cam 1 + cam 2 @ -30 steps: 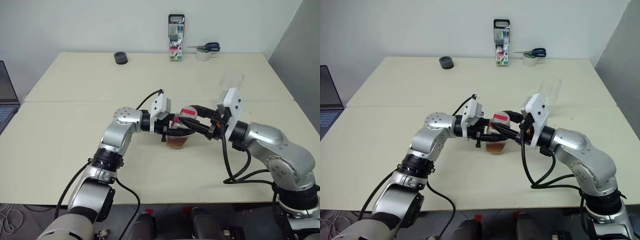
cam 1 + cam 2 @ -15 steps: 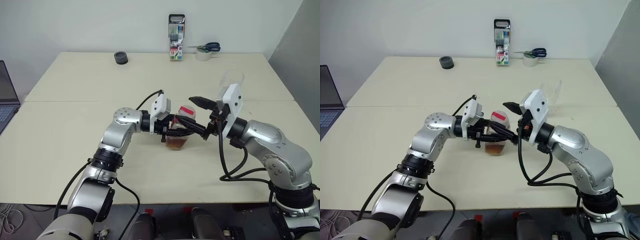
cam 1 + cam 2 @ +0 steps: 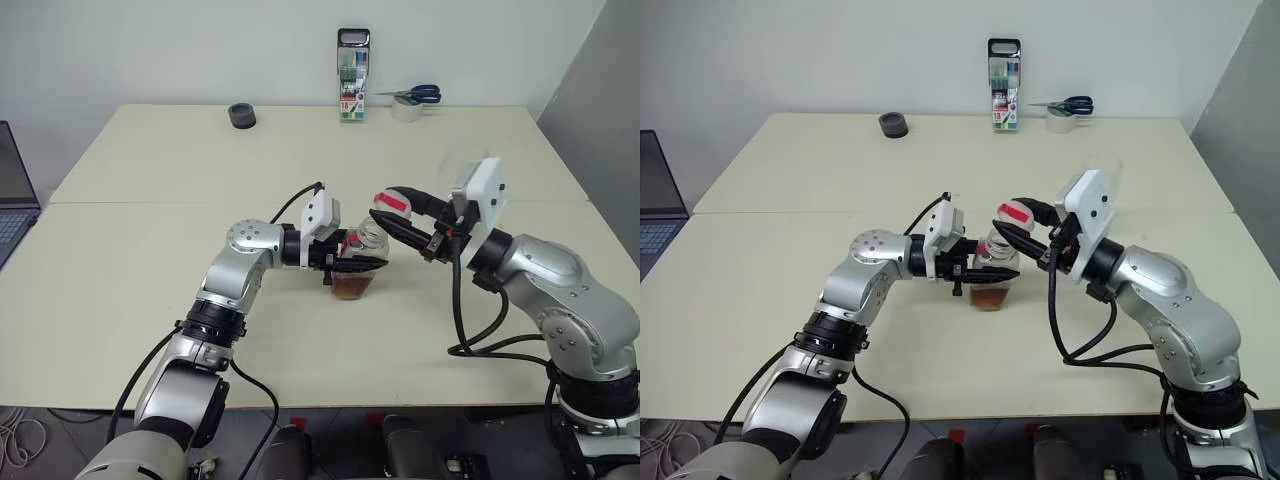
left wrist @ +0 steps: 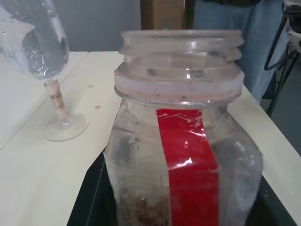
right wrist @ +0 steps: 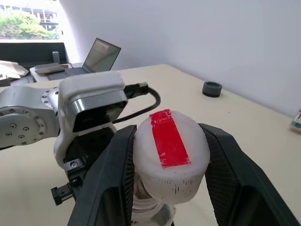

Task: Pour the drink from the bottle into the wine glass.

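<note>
The bottle (image 3: 357, 262) stands upright on the bench (image 3: 150, 250), its mouth uncapped, with the drink (image 3: 351, 287) amber in its lower part only. The left gripper (image 3: 352, 262) has its fingers clamped on the bottle's body. The right gripper (image 3: 397, 213), just above and beside the bottle's mouth, has its fingers clamped on the cap (image 5: 170, 153), white with a red strip on top. The left wrist view shows the bottle's threaded neck and red label strip, and the wine glass (image 4: 44, 61) standing upright on the bench nearby. The right wrist view shows a laptop (image 5: 104, 55) at the far corner.
</note>
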Controlling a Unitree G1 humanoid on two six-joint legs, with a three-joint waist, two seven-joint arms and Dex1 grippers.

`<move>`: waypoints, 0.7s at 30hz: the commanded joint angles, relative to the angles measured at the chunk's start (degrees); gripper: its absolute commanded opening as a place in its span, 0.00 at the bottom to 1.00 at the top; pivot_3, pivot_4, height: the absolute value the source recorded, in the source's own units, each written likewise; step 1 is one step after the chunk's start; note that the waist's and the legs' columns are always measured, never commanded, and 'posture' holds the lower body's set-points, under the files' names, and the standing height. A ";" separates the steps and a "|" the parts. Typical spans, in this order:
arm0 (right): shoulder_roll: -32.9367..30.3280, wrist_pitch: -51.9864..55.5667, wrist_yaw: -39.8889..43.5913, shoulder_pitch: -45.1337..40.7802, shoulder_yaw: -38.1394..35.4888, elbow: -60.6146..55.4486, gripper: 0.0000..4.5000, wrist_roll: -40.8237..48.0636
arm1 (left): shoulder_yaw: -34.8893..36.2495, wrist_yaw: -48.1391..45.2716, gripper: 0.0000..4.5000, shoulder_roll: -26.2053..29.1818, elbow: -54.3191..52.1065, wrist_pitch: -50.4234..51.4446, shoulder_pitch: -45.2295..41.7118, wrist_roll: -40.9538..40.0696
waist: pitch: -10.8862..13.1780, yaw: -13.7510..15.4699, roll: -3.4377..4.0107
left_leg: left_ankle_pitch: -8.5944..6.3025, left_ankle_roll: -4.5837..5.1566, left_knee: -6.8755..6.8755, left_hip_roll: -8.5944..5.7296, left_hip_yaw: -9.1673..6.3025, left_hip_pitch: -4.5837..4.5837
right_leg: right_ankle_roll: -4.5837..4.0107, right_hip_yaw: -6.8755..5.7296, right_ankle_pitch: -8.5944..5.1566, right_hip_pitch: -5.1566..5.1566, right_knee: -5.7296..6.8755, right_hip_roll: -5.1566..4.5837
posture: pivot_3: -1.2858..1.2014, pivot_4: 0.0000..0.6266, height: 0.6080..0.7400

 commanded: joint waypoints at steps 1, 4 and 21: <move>-2.86 2.48 0.73 4.08 -5.56 -2.34 0.38 3.27 | 2.70 2.37 0.37 0.31 -2.89 -0.09 0.18 -1.23 | 0.00 0.26 0.00 | 0.00 0.00 0.00 -0.01 0.01 0.00 | 0.00 0.00 0.00 0.01 -0.01 -0.01 | 0.52 0.24 1.00; -3.42 4.82 -0.68 8.09 -7.82 -2.80 0.38 5.44 | 3.80 3.95 0.37 0.79 -3.07 0.44 0.58 -1.48 | 0.00 0.35 0.00 | -0.01 0.01 0.00 0.00 0.03 0.00 | 0.00 0.01 0.00 0.01 0.00 -0.01 | 0.52 0.24 1.00; -10.77 -3.34 1.49 14.13 6.42 2.01 1.00 -15.62 | 18.53 30.03 0.36 7.02 8.82 -9.38 -2.32 4.83 | -0.02 0.23 -0.01 | 0.00 0.01 0.01 0.03 0.09 0.07 | 0.00 0.06 0.00 0.02 0.00 0.03 | 0.52 0.24 1.00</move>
